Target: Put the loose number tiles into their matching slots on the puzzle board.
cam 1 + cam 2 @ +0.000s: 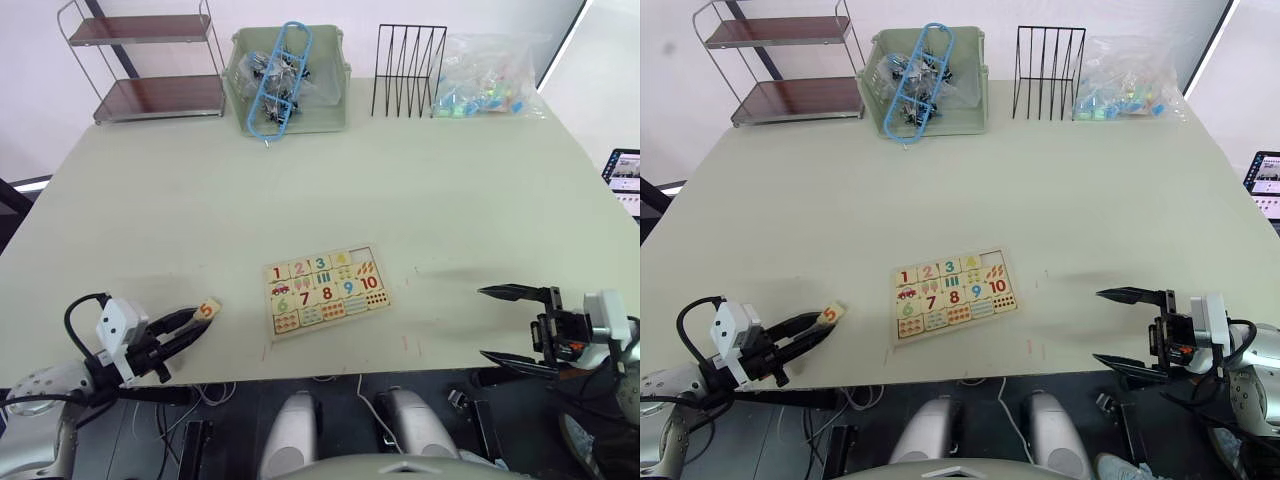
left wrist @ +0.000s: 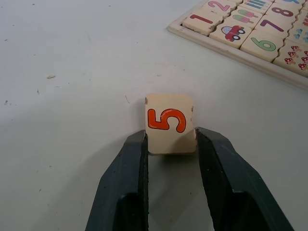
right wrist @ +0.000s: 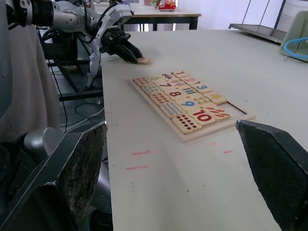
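Loose tile (image 2: pixel 169 123) reads 5; board (image 1: pixel 326 290) shows 1–4 and 6–10.

Pale matt wood 5 tile (image 2: pixel 170 124) and puzzle board (image 1: pixel 326 290); smooth matt table (image 1: pixel 300 190).

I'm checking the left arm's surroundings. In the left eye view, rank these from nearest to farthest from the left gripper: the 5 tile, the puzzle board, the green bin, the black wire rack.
1. 5 tile: held at the left gripper's fingertips, near the table's front edge.
2. Puzzle board: mid-table, to the gripper's right.
3. Green bin: far edge, centre.
4. Black wire rack: far edge, right of the bin.
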Action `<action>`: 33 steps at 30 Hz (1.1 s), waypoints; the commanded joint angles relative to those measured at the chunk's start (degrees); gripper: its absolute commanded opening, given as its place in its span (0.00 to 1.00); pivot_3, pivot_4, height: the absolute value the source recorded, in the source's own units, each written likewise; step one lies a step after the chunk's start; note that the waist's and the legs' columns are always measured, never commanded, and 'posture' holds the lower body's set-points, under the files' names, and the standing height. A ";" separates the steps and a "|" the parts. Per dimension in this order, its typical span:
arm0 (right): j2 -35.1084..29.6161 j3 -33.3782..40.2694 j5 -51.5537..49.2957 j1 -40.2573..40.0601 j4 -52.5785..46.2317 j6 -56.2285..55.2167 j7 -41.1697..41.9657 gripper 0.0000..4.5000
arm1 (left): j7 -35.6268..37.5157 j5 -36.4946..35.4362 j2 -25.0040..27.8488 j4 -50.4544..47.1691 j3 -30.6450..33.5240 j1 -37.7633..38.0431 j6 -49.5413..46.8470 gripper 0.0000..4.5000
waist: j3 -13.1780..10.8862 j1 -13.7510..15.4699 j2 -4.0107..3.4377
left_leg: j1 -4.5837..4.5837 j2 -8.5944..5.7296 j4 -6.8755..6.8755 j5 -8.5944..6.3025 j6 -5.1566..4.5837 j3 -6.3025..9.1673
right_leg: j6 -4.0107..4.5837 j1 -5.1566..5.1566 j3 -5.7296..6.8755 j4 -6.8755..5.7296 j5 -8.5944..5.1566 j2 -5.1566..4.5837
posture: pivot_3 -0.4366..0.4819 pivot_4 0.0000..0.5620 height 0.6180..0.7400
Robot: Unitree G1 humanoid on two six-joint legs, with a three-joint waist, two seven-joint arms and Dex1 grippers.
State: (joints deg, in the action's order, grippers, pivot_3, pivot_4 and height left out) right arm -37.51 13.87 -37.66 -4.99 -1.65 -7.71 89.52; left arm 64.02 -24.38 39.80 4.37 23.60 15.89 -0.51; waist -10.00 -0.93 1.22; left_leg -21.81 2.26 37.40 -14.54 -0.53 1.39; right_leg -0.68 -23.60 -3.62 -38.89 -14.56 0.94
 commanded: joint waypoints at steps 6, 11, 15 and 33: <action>1.18 0.86 -0.50 -1.51 -1.74 -1.00 -1.19 1.00 | 0.71 -0.51 2.19 -4.13 0.16 0.27 -0.29 0.22 | 0.00 0.00 0.01 | -0.01 0.00 0.00 0.00 0.00 0.01 | 0.00 0.00 0.01 0.00 0.00 0.00 | 0.48 0.27 1.00; 2.48 1.73 -0.13 -3.25 -2.57 -1.60 -4.26 1.00 | 1.63 -1.69 5.86 -9.11 -0.29 -1.30 -4.05 0.22 | -0.01 0.06 0.00 | -0.02 0.00 0.00 0.00 0.00 0.01 | 0.01 -0.01 0.01 0.00 0.00 -0.01 | 0.48 0.27 1.00; 3.43 2.47 -0.13 -4.52 -2.93 -2.18 -6.60 1.00 | 1.86 -3.35 8.82 -12.30 -1.42 -5.04 -8.88 0.22 | -0.02 0.09 -0.01 | -0.02 0.00 0.00 0.00 0.00 0.03 | 0.05 0.00 0.04 0.00 -0.03 0.00 | 0.48 0.27 1.00; 7.55 2.93 -0.83 -9.71 -9.93 -1.72 -16.59 1.00 | 5.85 0.73 13.46 -12.83 -26.33 -42.60 -27.90 0.22 | -0.06 0.05 -0.07 | -0.06 -0.03 0.00 0.00 0.00 0.13 | -0.02 0.00 0.07 -0.02 0.01 0.10 | 0.48 0.27 1.00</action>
State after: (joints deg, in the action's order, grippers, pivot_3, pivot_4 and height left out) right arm -30.28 15.78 -37.78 -14.00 -9.24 -8.99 73.91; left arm 70.03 -25.01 54.07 -8.58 -0.17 -23.19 -26.55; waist -10.07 -0.88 1.15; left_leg -21.88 2.22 37.40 -14.54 -0.52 1.51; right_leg -0.70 -23.61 -3.57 -38.91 -14.55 1.04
